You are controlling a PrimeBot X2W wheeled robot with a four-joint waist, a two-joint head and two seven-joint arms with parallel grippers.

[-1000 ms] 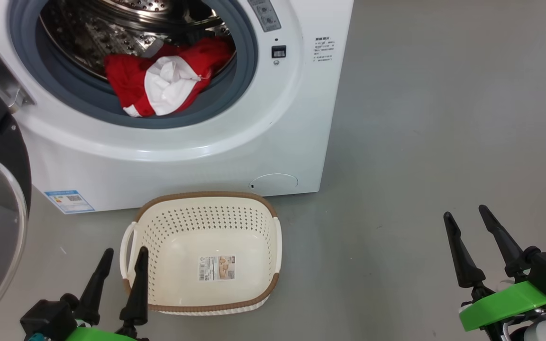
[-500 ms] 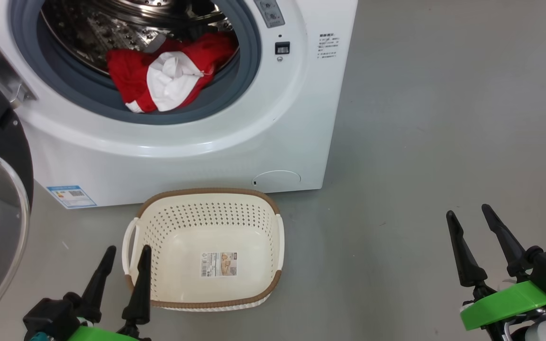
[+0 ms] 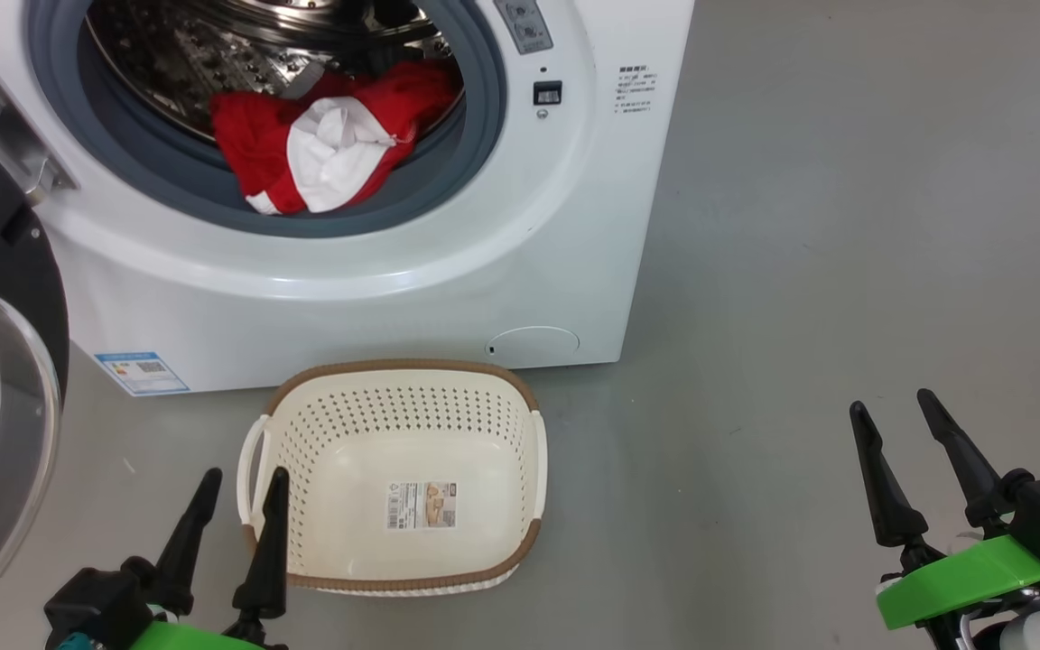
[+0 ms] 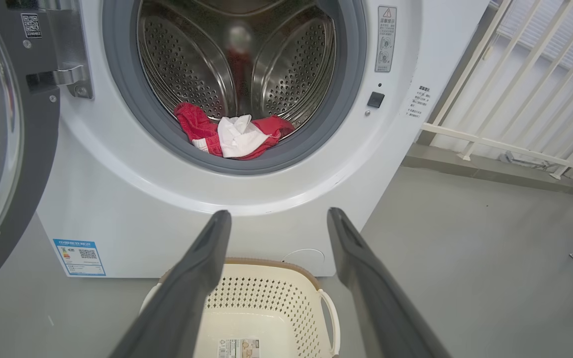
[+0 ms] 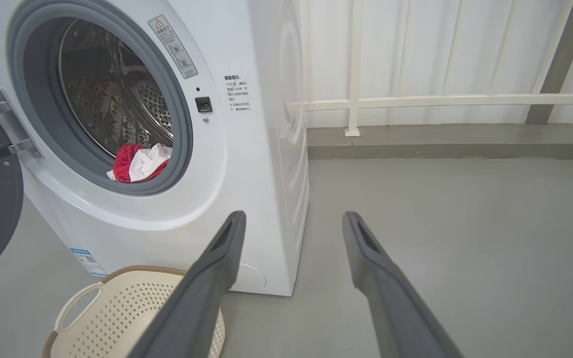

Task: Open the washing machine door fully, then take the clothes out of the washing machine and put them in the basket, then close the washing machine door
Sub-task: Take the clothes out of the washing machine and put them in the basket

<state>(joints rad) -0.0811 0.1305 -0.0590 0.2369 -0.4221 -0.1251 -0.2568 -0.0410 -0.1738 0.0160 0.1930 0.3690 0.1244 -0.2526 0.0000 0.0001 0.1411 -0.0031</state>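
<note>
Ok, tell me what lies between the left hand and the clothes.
In the left wrist view, the basket stands just ahead of the left hand. Beyond it rise the washing machine front and its grey seal lip, then the clothes.

Head view, compared with 1 s ago: the whole picture has shifted, which indicates camera movement and not movement of the items. The washing machine point(image 3: 348, 307), the clothes point(image 3: 330, 149) and the basket point(image 3: 403, 364) each appear slightly further right in frame. The washing machine door point(image 3: 5, 262) shows a little more of its black rim at the left edge. The shift progressed across both 0.5 s intervals.
</note>
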